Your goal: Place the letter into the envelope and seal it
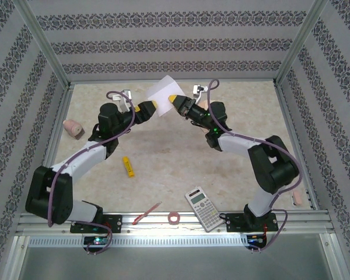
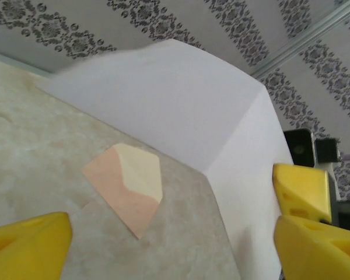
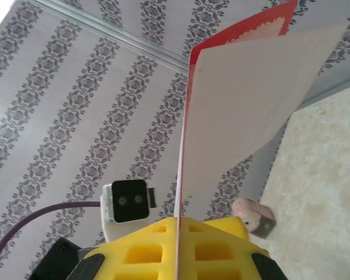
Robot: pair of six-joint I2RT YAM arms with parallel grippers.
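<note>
The letter point(image 1: 165, 89) is held up off the desk point(image 1: 181, 157), bent into a loose fold with its white back outward and a red border along one edge. Its lower edge is pinched in the right gripper's point(image 1: 175, 100) jaws. The envelope point(image 2: 128, 188), peach with a paler cream flap facing up, lies flat on the desk.

damask-striped wall panels point(image 1: 163, 35), beige marbled tabletop point(image 1: 181, 157), alu frame point(image 1: 315, 224)
</note>
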